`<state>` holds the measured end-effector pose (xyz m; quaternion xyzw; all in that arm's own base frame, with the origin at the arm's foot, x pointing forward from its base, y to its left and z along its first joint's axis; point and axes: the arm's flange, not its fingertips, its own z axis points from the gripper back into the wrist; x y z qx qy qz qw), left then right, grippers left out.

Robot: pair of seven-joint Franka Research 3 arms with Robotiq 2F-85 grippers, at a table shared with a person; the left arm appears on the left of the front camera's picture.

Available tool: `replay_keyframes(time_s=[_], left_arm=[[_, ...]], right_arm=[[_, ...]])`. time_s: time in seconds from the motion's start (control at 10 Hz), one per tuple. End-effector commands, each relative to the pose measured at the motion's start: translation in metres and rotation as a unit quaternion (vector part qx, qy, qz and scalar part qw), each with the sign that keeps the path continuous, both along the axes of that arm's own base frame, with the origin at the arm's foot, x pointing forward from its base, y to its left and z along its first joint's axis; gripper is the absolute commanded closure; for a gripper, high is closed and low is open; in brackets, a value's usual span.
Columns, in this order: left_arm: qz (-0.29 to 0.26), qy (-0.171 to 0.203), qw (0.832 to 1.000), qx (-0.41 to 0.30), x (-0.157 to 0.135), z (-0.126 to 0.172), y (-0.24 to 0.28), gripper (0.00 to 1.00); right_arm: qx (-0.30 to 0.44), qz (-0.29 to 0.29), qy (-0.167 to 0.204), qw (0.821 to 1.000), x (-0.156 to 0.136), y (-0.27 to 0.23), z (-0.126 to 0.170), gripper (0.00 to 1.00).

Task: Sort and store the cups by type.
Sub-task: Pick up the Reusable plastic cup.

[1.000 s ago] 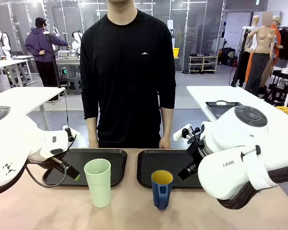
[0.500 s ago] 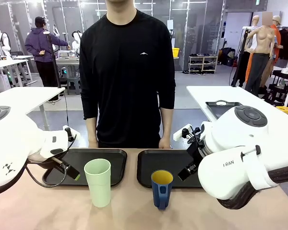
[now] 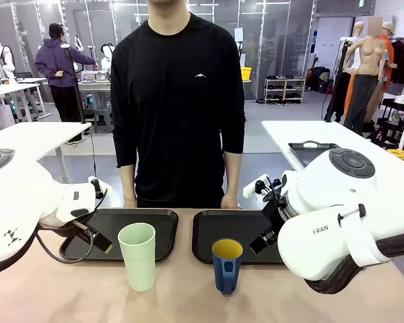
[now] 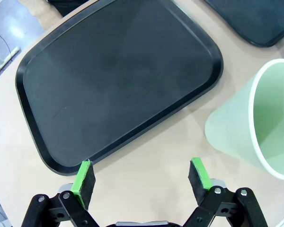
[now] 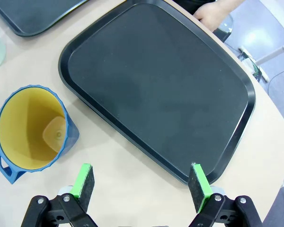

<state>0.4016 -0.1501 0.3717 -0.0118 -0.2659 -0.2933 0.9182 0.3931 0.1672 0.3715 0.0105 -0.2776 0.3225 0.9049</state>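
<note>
Left arm: the white left arm (image 3: 20,202) comes in low from the left side and bends toward the middle of the table (image 3: 74,293).
Left gripper: the left gripper (image 4: 141,165) hangs over bare table at the near edge of the left tray. Its green pads (image 4: 84,171) stand wide apart with nothing between them.
Left tray: the left tray (image 3: 163,217) is black with rounded corners. It lies flat on the far half of the table, in front of the person.
Tumbler: the tumbler (image 3: 137,256) is pale green and stands upright, mouth up, on the table. It is on the robot's side of the left tray, close to that tray's near right corner but not touching it, and just beside the left gripper.
Person: the person (image 3: 178,101), in a black long-sleeved top, stands at the far edge, with one hand (image 3: 229,200) behind the right tray.
Mug: the mug (image 3: 226,264) is dark blue outside and yellow inside. It stands upright on the table, just off the right tray's near left corner, with its handle turned toward the robot's side. It is well apart from the tumbler.
Right tray: the right tray (image 3: 203,232) is black too and lies beside the left tray, with a narrow gap between them.
Right gripper: the right gripper (image 5: 141,177) hovers over the table at the right tray's near edge, with the mug off to one side. Its jaws are spread wide and grip nothing.
Right arm: the bulky white right arm (image 3: 337,215) reaches in from the right.
</note>
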Motion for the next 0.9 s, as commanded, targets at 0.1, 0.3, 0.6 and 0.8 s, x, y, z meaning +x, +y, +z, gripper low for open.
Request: replay_keyframes(time_s=[0.1, 0.3, 0.6, 0.8], left_arm=[[0.0, 0.0, 1.0, 0.0, 0.0001, 0.0, 0.0002, 0.0], [0.0, 0.0, 1.0, 0.0, 0.0001, 0.0, 0.0002, 0.0], [0.0, 0.0, 1.0, 0.0, 0.0001, 0.0, 0.0002, 0.0], [0.0, 0.0, 1.0, 0.0, 0.0, 0.0, 0.0, 0.0]], right_arm=[[0.001, -0.001, 0.0, 1.0, 0.0, -0.0001, 0.0, 0.0], [0.001, -0.001, 0.0, 1.0, 0.0, -0.0001, 0.0, 0.0], [0.001, -0.001, 0.0, 1.0, 0.0, -0.0001, 0.0, 0.0], [0.0, 0.0, 0.0, 1.0, 0.0, 0.0, 0.0, 0.0]])
